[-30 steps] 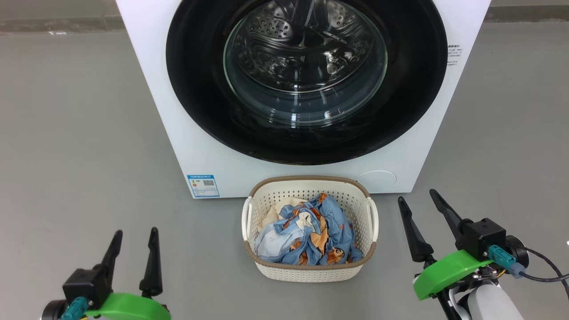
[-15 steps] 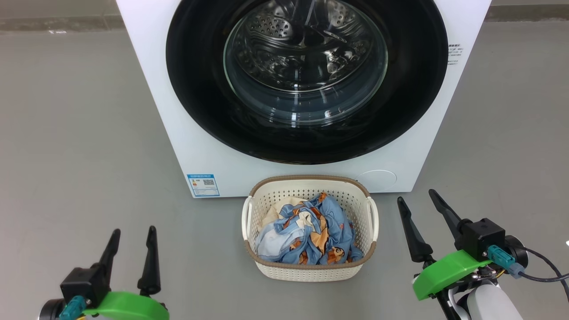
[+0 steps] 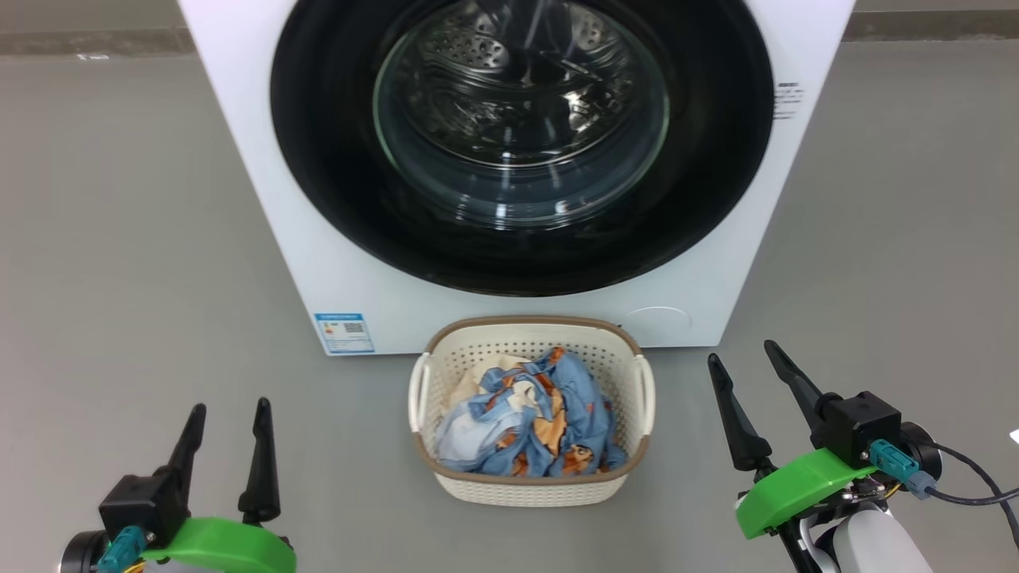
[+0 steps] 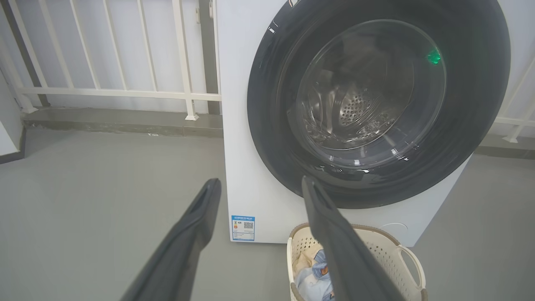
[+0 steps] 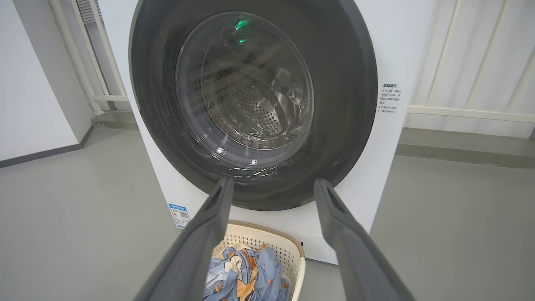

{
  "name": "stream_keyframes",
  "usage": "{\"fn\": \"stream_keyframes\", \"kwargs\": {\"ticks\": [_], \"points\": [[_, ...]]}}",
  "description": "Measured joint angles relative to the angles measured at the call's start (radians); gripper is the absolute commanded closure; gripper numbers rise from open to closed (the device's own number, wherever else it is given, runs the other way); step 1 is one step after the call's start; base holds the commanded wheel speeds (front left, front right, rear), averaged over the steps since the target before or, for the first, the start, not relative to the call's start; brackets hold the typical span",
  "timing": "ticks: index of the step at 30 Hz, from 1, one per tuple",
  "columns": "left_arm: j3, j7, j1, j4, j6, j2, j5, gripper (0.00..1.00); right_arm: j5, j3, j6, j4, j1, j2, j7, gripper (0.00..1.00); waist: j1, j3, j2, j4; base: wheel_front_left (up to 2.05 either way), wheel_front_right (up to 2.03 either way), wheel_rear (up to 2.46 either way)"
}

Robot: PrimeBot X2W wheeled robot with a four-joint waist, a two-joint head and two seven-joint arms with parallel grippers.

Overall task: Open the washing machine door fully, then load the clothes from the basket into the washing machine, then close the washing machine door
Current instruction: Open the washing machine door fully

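Note:
The white washing machine (image 3: 334, 239) stands ahead, its round black-rimmed door (image 3: 521, 270) flat against the front, the steel drum visible through the glass. On the floor in front sits the cream perforated basket (image 3: 529, 487) holding blue cartoon-print clothes (image 3: 529, 422) with some cream cloth. My left gripper (image 3: 228, 411) hovers open at the lower left, away from the basket. At the lower right my right gripper (image 3: 742, 353) is open too, beside the basket. Both wrist views look at the door (image 4: 376, 184) (image 5: 334, 125) and basket (image 4: 376, 240) (image 5: 288, 246) between open fingers.
Grey floor surrounds the machine on both sides. A white railing (image 4: 104, 90) on a low kerb runs behind it, also seen as railing (image 5: 468, 110) to the right. A blue label sticker (image 3: 344, 333) marks the machine's lower left front. A white wall (image 5: 33, 92) stands at the left.
The whole head view has shifted a little left, so the camera moved. Both grippers stay open and are moving fast; the door, basket and clothes are as before.

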Motion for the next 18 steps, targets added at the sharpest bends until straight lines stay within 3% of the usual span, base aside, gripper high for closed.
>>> {"fn": "stream_keyframes", "kwargs": {"ticks": [11, 18], "points": [[-0.012, 0.000, 0.000, -0.005, -0.001, -0.002, -0.018, 0.00, 0.000, -0.005, 0.000, 0.000, 0.000, 0.000, 0.000, 0.00, 0.0000, 0.000, 0.0000, -0.002, 1.20, 1.20, -2.39], [-0.020, 0.000, 0.000, -0.010, -0.001, -0.001, -0.022, 0.00, 0.000, -0.008, 0.000, 0.000, 0.000, -0.001, 0.000, 0.00, 0.0000, 0.000, 0.0000, -0.004, 0.74, 0.74, -1.48]]}}
